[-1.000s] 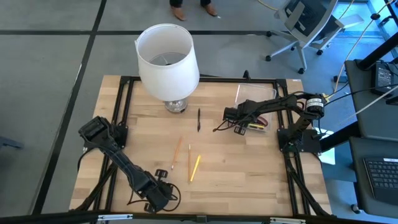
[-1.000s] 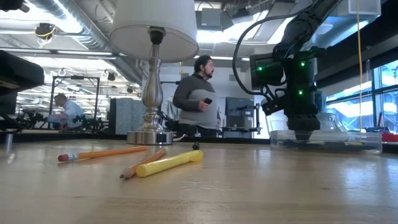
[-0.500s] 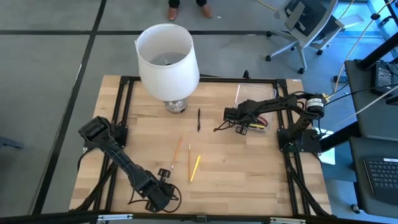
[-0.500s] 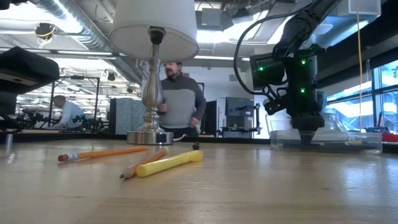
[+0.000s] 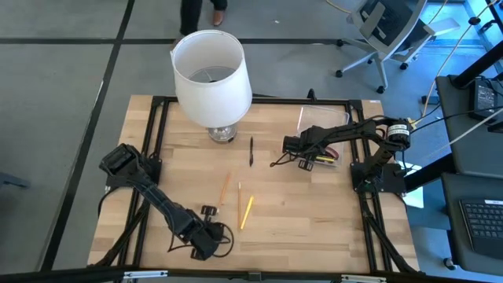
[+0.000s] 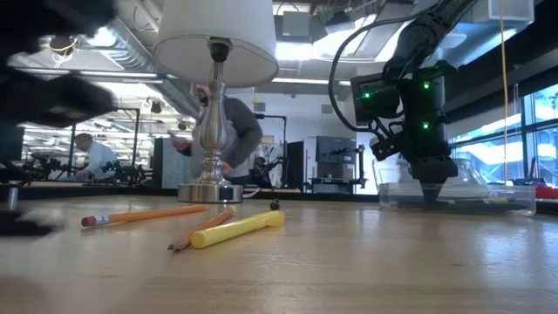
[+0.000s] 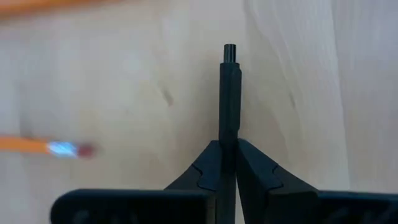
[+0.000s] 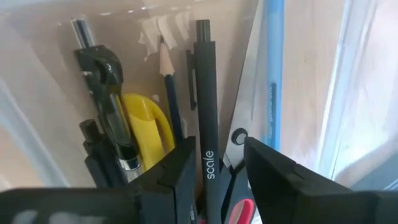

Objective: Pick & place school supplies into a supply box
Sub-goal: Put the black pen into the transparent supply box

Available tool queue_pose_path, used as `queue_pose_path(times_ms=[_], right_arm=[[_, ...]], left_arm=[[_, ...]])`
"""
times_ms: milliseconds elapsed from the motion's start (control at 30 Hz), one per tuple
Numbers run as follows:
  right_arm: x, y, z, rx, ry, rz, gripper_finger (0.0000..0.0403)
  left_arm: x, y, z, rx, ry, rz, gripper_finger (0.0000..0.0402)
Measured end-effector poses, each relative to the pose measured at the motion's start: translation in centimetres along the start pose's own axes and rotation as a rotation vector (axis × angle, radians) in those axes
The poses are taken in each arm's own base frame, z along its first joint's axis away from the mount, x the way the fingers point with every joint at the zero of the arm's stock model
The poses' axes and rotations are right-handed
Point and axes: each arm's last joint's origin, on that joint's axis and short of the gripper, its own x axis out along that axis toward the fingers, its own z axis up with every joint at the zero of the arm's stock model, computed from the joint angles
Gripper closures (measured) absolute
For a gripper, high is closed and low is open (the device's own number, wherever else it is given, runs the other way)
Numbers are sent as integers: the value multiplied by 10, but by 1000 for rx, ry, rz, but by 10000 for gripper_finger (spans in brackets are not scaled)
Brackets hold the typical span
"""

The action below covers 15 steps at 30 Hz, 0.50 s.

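Now left gripper (image 7: 227,163), lower left of high view, jaws clamped on slim black pen (image 7: 229,93). Right gripper (image 8: 214,163) over clear plastic supply box (image 5: 314,118), jaws apart around dark grey pen (image 8: 206,112). Several supplies boxed; orange pencils (image 5: 224,189), yellow marker (image 5: 246,212), black pen (image 5: 251,151) left on desk (image 5: 314,204).

Supply box (image 5: 313,118): clear shallow plastic, rear-right of desk (image 5: 314,204); inside lie dark pens, a wood pencil, a yellow item (image 8: 149,127), scissors w/ red handle (image 8: 239,208). Black pen marked "scale" (image 8: 206,124) sits between right end effector (image 8: 219,168) fingers over the box. Left end effector (image 7: 228,163) pinches a slim black pen (image 7: 229,93) near front edge. Loose mid-desk: black pen (image 5: 251,151), orange pencil (image 5: 225,189), thin pencil (image 5: 239,200), yellow marker (image 5: 246,212).
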Motion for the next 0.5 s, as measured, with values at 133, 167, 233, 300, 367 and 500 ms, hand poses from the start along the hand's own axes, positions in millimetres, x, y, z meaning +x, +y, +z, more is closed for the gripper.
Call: queue_pose_path(times_ms=[133,167,233,300,367,500], right_arm=[[0,0,0,1,0,0,264],[0,0,0,0,0,0,264],[0,0,0,0,0,0,264],[-2,-1,-1,1,-6,1,264],[-6,-2,-2,3,-23,5,264],[-20,-6,-6,18,-78,21,264]], left_arm=[[-7,8,8,-25,-25,-18,381],[-8,10,10,-34,-26,-20,381],[-10,17,14,-56,-36,-21,381],[-13,22,18,-68,-38,-38,381],[-14,26,21,-69,-36,-56,381],[-18,35,27,-54,-55,-54,382]])
